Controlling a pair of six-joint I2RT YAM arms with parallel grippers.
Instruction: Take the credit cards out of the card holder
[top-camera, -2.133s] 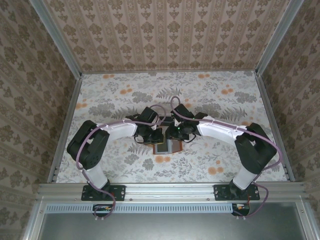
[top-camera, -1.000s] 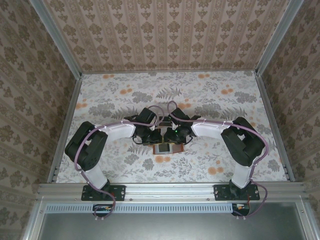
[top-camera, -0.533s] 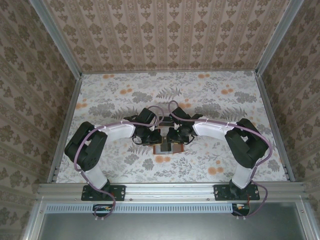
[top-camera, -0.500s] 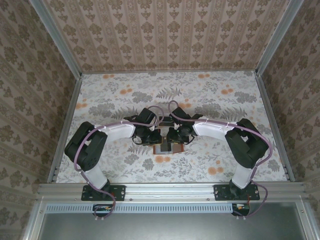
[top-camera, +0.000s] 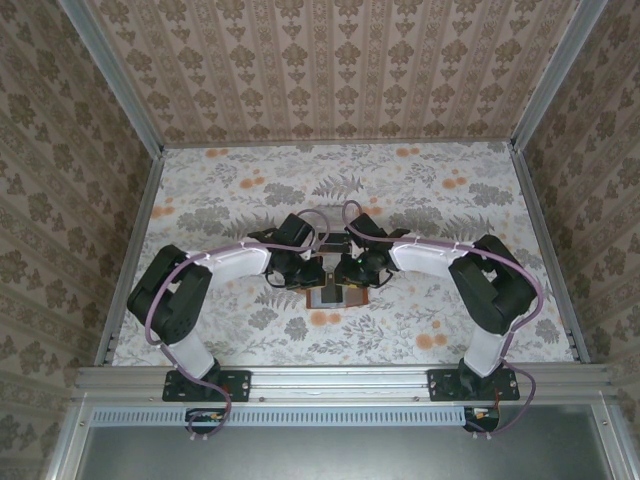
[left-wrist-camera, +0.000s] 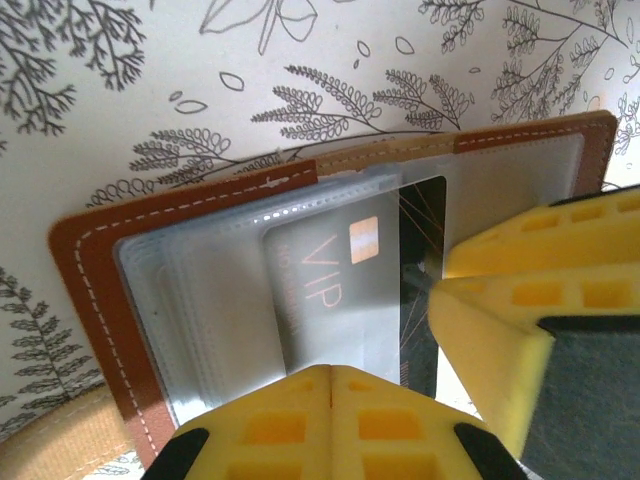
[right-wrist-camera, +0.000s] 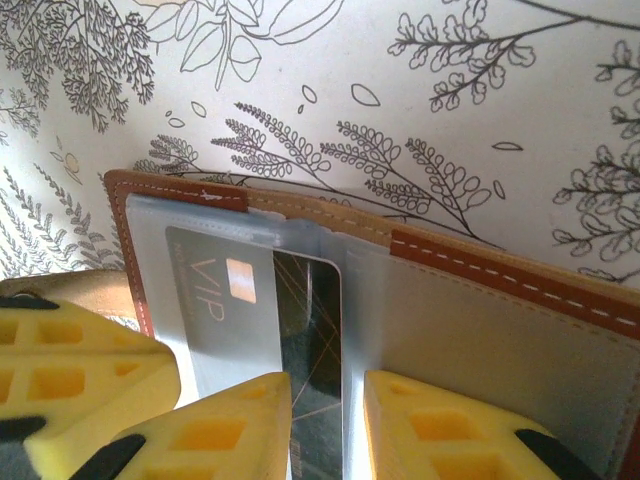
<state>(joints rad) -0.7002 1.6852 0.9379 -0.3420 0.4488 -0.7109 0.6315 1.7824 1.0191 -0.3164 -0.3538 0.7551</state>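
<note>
Right gripper (right-wrist-camera: 328, 425) has moved in onto card holder (left-wrist-camera: 90, 270), fingers parted astride dark card (right-wrist-camera: 312, 320). Left gripper (left-wrist-camera: 330, 420), fingers together, seems to pin holder. First pull looks ready.

We identify the card holder (left-wrist-camera: 95, 250) as smooth, matt leather with stitched edging. Just ahead of the left claw (left-wrist-camera: 330, 375), its sleeves (left-wrist-camera: 190, 300) are clear, slightly glossy plastic over a grey card (left-wrist-camera: 330, 300) of satin plastic. The claw's fingers (left-wrist-camera: 260, 425) look matt, moulded and ribbed.
</note>
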